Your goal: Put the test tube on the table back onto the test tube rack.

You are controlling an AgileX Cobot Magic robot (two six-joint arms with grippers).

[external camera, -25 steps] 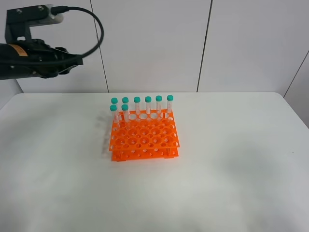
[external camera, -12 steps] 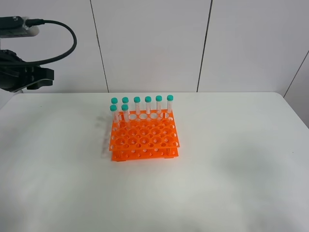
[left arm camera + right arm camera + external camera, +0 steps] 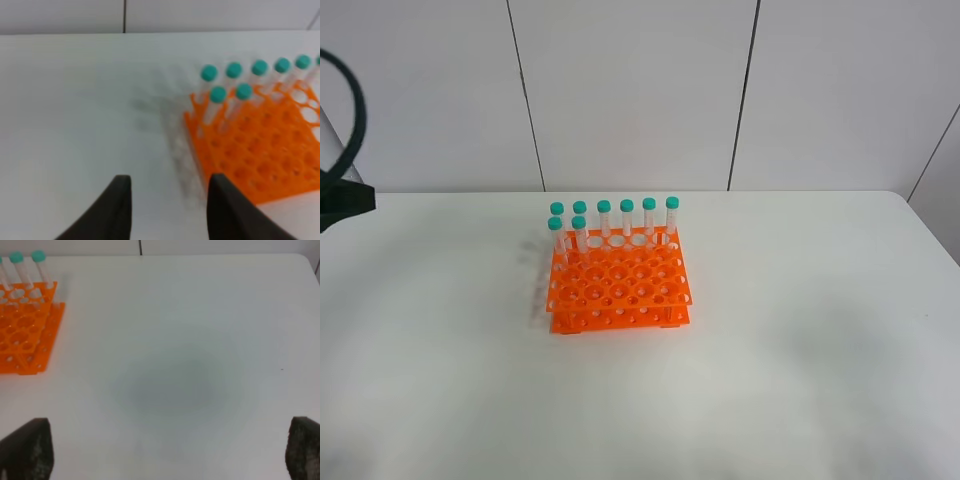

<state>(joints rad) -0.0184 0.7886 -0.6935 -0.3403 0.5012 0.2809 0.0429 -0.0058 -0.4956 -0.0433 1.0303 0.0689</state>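
No tube lies loose on the wide white matte counter (image 3: 800, 350); eight clear teal-capped tubes (image 3: 627, 218) stand upright along the back of the bright orange gridded plastic rack (image 3: 620, 290), so the job looks finished. The left gripper (image 3: 169, 210) has its dark fingers part-way apart, empty; the right gripper (image 3: 165, 452) is spread wide, empty. Both probably only need to retreat. White panelled wall (image 3: 630, 90) behind.

The counter (image 3: 800, 330) is white and matt, smooth all over. The rack (image 3: 620, 285) at centre frame looks like bright orange plastic — slightly glossy, moulded. Its tubes (image 3: 627, 222) are clear plastic with teal caps (image 3: 626, 205), also plastic. The left claw (image 3: 170, 210) fingers (image 3: 225, 210) look dark, matt — material unclear. Behind, the wall panels (image 3: 630, 90) are smooth and pale.
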